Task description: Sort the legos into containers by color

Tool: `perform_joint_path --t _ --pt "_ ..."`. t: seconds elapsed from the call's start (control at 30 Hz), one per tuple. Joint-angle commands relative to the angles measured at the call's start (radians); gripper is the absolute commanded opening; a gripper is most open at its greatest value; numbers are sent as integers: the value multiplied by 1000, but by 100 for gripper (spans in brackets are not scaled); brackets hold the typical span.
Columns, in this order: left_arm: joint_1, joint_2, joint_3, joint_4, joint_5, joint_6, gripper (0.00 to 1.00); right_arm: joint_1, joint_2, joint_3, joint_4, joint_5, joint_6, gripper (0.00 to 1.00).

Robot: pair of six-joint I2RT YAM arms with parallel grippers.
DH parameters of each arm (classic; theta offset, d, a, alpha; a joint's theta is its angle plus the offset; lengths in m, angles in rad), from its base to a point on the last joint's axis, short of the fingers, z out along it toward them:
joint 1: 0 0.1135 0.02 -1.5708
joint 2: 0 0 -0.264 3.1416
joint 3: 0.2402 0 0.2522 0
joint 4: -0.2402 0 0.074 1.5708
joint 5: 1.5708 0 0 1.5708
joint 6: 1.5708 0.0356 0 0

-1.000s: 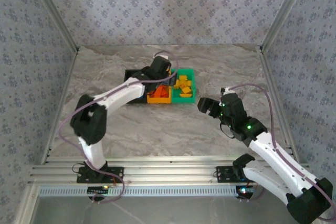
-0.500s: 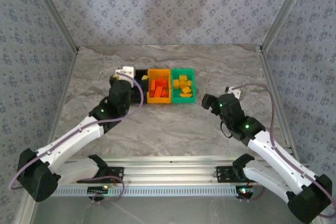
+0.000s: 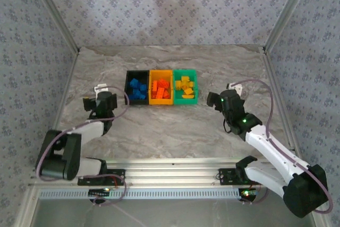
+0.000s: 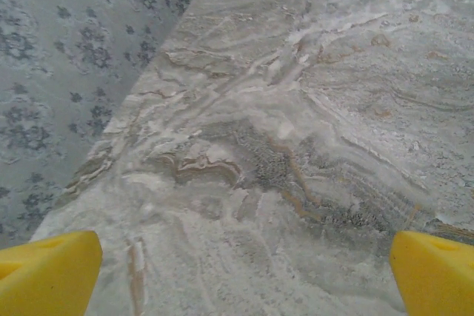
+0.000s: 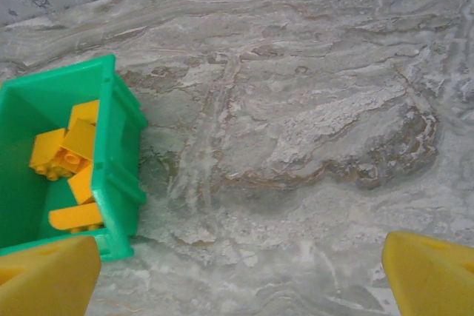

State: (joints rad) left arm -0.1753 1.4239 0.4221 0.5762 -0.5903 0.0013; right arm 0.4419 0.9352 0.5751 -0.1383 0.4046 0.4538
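Note:
Three joined containers stand in a row at mid-table: a black one (image 3: 137, 72) with blue legos (image 3: 138, 89), an orange one (image 3: 160, 72) with orange-red legos (image 3: 162, 89), and a green one (image 3: 185, 71) with yellow legos (image 3: 185, 87). My left gripper (image 3: 89, 103) is low over bare marble, left of the black bin, open and empty (image 4: 244, 279). My right gripper (image 3: 213, 99) sits right of the green bin, also open with nothing between its fingers (image 5: 241, 279). The right wrist view has the green bin (image 5: 118, 153) and its yellow legos (image 5: 70, 153) at the left.
Patterned walls close in the table on the left (image 4: 67, 72), back and right. Bare marble (image 3: 170, 126) lies between the bins and the arm bases. An aluminium rail (image 3: 170, 174) runs along the near edge.
The left arm has swung away from the bins, back and to the left, uncovering the black bin. The right gripper has drifted slightly right and away from the green bin.

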Motion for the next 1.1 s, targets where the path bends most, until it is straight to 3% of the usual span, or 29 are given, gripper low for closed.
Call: perform_joint_path --t 0.0,0.07,0.13,0.27,0.33,0.4,0.47,0.5,0.77,0.87,1.07 --pt "34 29 -4 201 97 6 100 -24 -55 -88 151 22 -105 100" --pt "34 79 -23 291 92 15 100 -47 -86 -137 211 32 -125 100" --pt "40 57 -14 232 112 -1 100 -85 -105 -171 271 34 -159 100" --pt "99 62 -60 301 261 -23 100 -213 -86 -195 354 0 -247 100" --pt "114 157 -132 568 328 1 99 -268 -38 -221 460 -18 -335 100" --pt "109 89 -71 322 325 -17 100 -318 53 -252 589 -13 -348 100" --pt "117 136 -60 386 301 -19 100 -356 155 -263 707 -60 -379 100" --pt "126 106 -35 281 255 -61 100 -363 208 -262 761 -73 -404 100" --pt "146 110 -38 302 274 -73 100 -428 588 -225 1049 -212 -474 100" --pt "146 109 -36 297 276 -73 100 -455 587 -195 972 -264 -458 100" --pt "146 111 -36 295 276 -74 100 -454 591 -200 990 -265 -460 100"
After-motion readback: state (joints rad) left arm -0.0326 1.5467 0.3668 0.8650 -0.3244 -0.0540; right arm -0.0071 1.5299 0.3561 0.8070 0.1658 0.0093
